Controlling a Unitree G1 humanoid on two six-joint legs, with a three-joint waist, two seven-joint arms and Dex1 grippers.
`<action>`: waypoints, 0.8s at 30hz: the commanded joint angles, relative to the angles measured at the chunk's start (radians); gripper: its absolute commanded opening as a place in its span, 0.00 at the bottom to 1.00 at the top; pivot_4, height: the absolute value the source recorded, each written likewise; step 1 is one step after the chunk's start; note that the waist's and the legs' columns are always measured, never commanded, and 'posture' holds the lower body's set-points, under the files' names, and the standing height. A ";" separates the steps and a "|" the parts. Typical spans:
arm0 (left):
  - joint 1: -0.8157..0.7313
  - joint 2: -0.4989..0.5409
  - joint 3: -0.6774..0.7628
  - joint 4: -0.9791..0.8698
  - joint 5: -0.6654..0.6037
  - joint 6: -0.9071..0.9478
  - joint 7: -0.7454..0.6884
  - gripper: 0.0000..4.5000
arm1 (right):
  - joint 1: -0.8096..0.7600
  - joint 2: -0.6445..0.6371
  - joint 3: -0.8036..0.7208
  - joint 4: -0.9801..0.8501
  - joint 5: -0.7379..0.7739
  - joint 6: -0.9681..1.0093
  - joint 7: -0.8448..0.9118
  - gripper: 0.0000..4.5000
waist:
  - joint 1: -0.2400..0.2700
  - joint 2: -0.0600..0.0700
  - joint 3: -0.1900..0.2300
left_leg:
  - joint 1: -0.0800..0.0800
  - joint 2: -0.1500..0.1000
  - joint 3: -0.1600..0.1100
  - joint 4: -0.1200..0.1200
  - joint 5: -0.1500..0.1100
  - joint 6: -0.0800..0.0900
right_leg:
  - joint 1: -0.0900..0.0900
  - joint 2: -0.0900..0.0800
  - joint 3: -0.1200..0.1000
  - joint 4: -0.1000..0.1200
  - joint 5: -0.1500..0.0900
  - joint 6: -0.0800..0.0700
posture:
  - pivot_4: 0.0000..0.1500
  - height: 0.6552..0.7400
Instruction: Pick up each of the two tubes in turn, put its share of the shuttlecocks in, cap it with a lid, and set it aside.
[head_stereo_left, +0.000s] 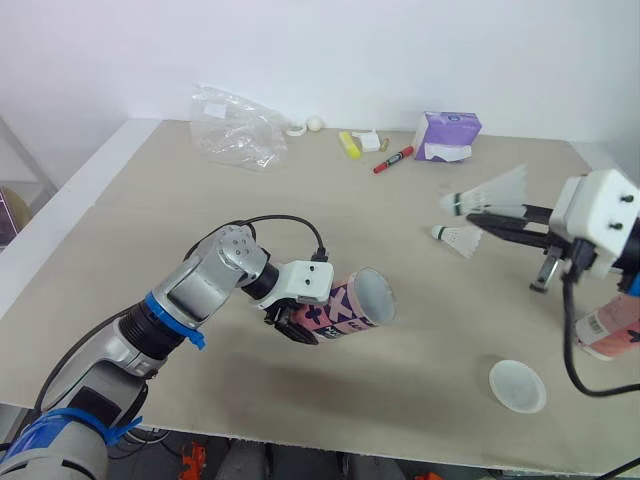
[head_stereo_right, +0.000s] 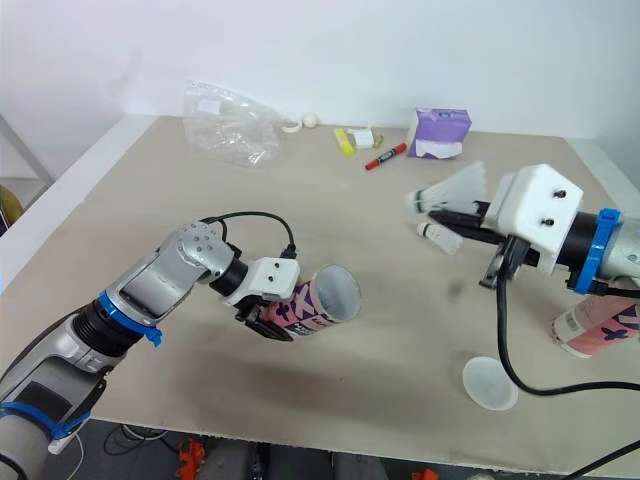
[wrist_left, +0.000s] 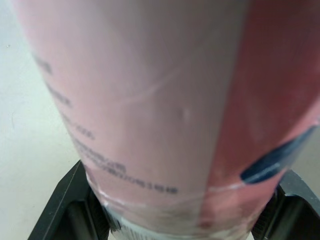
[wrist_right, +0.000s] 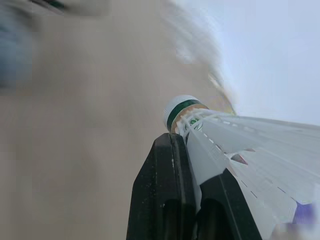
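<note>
My left gripper (head_stereo_left: 300, 325) is shut on a pink patterned tube (head_stereo_left: 350, 305), held tilted just above the table with its open mouth facing right; up close its wall (wrist_left: 165, 100) sits between the two black fingers. My right gripper (head_stereo_left: 482, 218) hovers over the right side of the table, shut on a white shuttlecock (head_stereo_left: 490, 192) by its feathers (wrist_right: 240, 145), cork end pointing left. A second shuttlecock (head_stereo_left: 458, 238) sits just below it. The other pink tube (head_stereo_left: 610, 330) is at the table's right edge, partly hidden by my right arm. A round white lid (head_stereo_left: 517, 385) lies near the front edge.
Along the back of the beige table (head_stereo_left: 150, 230) are a crumpled clear plastic bag (head_stereo_left: 237, 127), a small white ball (head_stereo_left: 315, 123), a yellow object (head_stereo_left: 349, 145), a red marker (head_stereo_left: 393, 160) and a purple tissue pack (head_stereo_left: 447, 136).
</note>
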 joint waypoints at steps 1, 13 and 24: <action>0.004 0.000 -0.030 0.037 0.024 0.001 0.009 0.63 | -0.021 -0.029 0.026 -0.094 0.048 -0.004 0.055 0.01 | 0.000 -0.003 0.000 | 0.000 0.000 0.000 0.000 0.000 0.000 | 0.000 0.000 0.000 0.000 0.000 0.000 | 1.00 1.00; 0.002 -0.011 -0.024 0.042 0.027 0.009 0.018 0.63 | -0.079 0.062 0.272 -0.138 -0.055 -0.066 0.034 0.01 | 0.002 -0.006 0.000 | -0.001 -0.002 0.002 0.001 0.000 0.000 | -0.001 -0.004 0.000 0.000 0.000 0.000 | 1.00 1.00; 0.019 0.003 -0.020 0.019 0.026 0.024 0.028 0.63 | -0.150 0.076 0.301 -0.133 -0.001 -0.009 0.080 0.44 | 0.003 -0.006 0.000 | -0.002 -0.002 0.000 0.001 0.000 0.000 | -0.001 -0.004 -0.001 0.000 0.000 0.000 | 1.00 1.00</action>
